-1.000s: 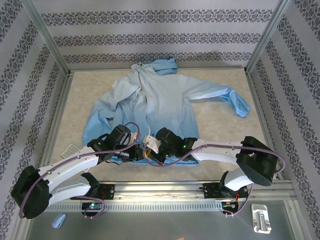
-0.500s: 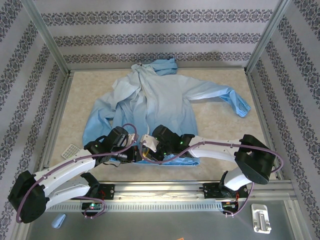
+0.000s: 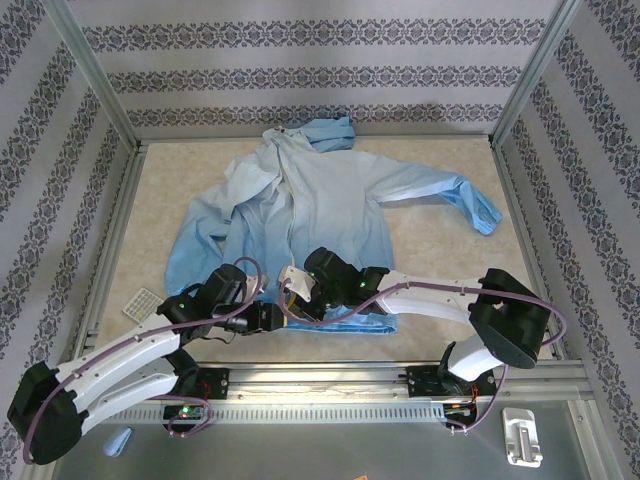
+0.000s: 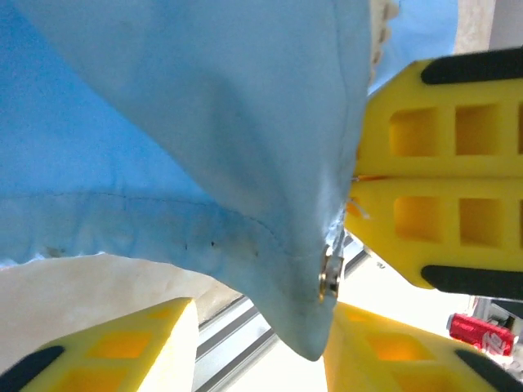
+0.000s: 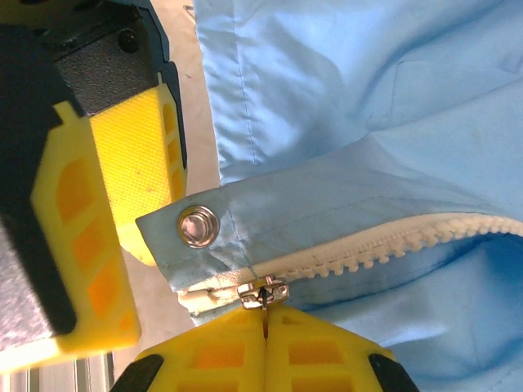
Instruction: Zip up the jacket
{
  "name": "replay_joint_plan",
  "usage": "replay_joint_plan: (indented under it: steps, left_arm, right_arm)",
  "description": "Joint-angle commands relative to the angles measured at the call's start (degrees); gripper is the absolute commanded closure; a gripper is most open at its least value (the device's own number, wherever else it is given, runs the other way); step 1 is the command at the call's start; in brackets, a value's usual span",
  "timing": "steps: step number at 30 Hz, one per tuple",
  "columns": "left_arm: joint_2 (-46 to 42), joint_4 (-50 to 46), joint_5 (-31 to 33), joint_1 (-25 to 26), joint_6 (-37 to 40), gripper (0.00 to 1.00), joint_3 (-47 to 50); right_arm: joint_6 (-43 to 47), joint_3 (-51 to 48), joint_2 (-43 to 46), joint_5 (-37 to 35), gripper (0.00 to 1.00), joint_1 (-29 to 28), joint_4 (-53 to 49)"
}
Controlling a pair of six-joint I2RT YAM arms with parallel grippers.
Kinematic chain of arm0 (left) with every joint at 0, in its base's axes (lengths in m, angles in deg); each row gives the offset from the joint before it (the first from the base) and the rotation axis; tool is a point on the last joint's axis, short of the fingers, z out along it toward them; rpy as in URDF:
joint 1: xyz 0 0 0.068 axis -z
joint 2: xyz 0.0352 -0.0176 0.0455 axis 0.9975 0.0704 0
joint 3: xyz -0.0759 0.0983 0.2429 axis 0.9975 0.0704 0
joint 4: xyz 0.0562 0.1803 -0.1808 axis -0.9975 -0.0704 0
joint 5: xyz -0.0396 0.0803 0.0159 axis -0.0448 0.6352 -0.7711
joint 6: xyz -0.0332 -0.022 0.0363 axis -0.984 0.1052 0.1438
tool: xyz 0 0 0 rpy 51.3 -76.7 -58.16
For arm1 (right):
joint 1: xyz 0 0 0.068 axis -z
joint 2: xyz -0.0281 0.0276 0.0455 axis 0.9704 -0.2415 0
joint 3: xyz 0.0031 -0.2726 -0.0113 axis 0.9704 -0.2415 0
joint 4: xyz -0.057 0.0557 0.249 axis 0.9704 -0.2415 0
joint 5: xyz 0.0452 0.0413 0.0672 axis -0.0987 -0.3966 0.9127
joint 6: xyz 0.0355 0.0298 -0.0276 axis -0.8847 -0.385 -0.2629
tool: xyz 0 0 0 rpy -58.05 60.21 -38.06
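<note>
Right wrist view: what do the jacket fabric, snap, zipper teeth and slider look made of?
The jacket: thin woven synthetic, probably nylon or polyester; smooth, faint sheen, fine stitching. The snap: shiny silver metal, mirror-like ring. The zipper teeth: moulded off-white plastic, matte, chunky. The zipper slider: looks metal, small glints; partly hidden.

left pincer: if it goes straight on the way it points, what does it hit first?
The jacket's hem corner, hanging between the left pincer's fingers; just behind, likely the right pincer, shut on the zipper pull. Depth unclear.

Jacket [image 4: 204,163] corner — snap [image 4: 330,273] showing — between parted fingers [image 4: 122,351].
</note>
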Motion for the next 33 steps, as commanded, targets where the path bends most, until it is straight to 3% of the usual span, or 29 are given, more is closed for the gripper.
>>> replay_joint_plan:
  steps: [1, 7, 11, 15, 23, 33]
  left_arm:
    - [-2.24, 2.57, 1.48, -0.65, -2.10, 0.51, 0.76]
    - [-4.94, 8.43, 0.94, -2.60, -5.55, 0.48, 3.66]
    - [-5.35, 13.42, -0.66, -3.37, -8.00, 0.59, 5.92]
    - [-6.13, 16.15, -0.86, -3.58, -9.19, 0.59, 7.26]
    - [-9.74, 16.32, -0.21, -4.33, -10.24, 0.53, 7.84]
    - [-9.68, 16.65, 0.59, -4.72, -10.43, 0.63, 8.38]
  right_arm:
    - [-0.95, -0.53, -0.09, 0.62, 1.00, -0.85, 2.04]
    - [-1.26, -0.61, 0.12, 0.91, 1.00, -0.88, 2.12]
    - [-1.44, -0.70, 0.12, 1.09, 1.00, -0.89, 2.30]
    - [-1.57, -0.72, -0.08, 1.19, 1.00, -0.96, 2.29]
    - [-1.71, -0.20, -0.83, 0.84, 1.00, -1.07, 1.78]
    - [-1.77, 0.53, -1.02, 0.59, 1.00, -1.51, 1.40]
